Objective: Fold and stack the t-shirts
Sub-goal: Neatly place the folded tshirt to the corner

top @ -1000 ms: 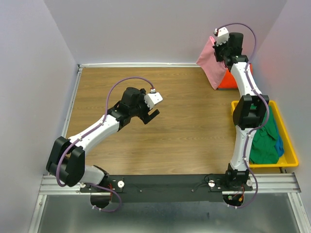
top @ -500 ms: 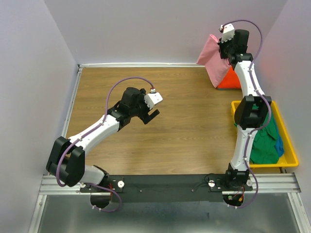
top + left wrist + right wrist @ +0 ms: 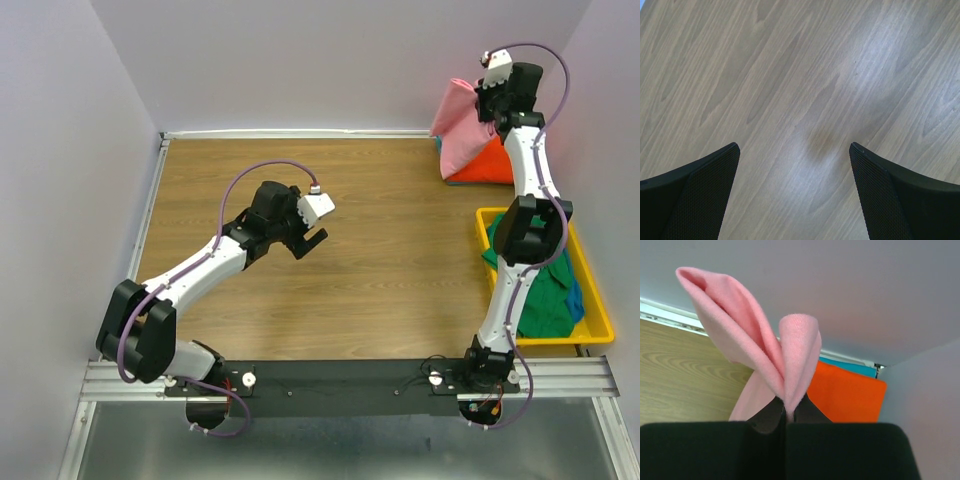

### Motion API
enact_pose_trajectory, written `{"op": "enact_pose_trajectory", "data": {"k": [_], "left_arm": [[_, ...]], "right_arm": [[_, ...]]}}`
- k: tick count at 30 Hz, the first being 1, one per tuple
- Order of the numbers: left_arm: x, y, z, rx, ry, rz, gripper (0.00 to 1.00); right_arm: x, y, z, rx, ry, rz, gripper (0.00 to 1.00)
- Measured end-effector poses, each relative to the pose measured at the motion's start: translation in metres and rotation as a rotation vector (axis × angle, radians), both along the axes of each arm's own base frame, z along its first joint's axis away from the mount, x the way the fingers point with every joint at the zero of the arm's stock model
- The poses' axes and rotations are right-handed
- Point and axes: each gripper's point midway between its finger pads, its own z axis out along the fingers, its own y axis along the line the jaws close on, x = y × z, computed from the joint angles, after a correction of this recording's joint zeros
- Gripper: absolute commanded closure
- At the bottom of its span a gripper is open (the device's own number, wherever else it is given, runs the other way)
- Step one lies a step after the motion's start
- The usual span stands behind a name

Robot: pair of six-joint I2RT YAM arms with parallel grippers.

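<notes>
A shallow yellow plastic bin (image 3: 597,300) sat at the lower right of the overhead view. In it lay a crumpled green cloth t-shirt (image 3: 545,305) with a blue cloth t-shirt (image 3: 576,298) showing along its right side. The right arm crossed over the bin's left part and hid some of the green cloth.

In the upper right corner, the right claw (image 3: 484,108) was clamped on a pink cloth t-shirt (image 3: 458,128), which hung from it down to the brown wooden table (image 3: 380,250). In the wrist view, the claw (image 3: 785,416) pinched two upright loops of pink cloth (image 3: 765,355). A flat bright orange cloth t-shirt (image 3: 487,160) lay behind, partly covered by the pink one. A thin teal strip (image 3: 845,363) peeked out past the orange shirt's far edge (image 3: 847,395); what it was could not be made out.

The left claw (image 3: 312,240) hovered left of centre, spread wide and holding nothing (image 3: 795,150), with bare wood below it.
</notes>
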Motion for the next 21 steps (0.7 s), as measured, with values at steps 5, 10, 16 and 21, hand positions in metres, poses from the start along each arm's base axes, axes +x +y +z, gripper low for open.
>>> {"op": "enact_pose_trajectory", "data": {"k": [5, 10, 16, 21], "left_arm": [[-0.002, 0.001, -0.004, 0.009, 0.015, 0.0, 0.02], [-0.004, 0.002, -0.011, 0.024, 0.04, 0.0, 0.01], [-0.006, 0.004, -0.02, 0.044, 0.073, 0.0, 0.02], [-0.007, 0.004, -0.023, 0.049, 0.082, 0.0, 0.02]], "right_arm": [[0.003, -0.025, -0.027, 0.018, 0.041, -0.015, 1.0], [0.006, -0.044, -0.068, 0.038, 0.101, -0.018, 1.0], [0.009, -0.068, -0.1, 0.046, 0.138, -0.02, 1.0], [0.013, -0.094, -0.111, 0.039, 0.132, -0.037, 0.75]]}}
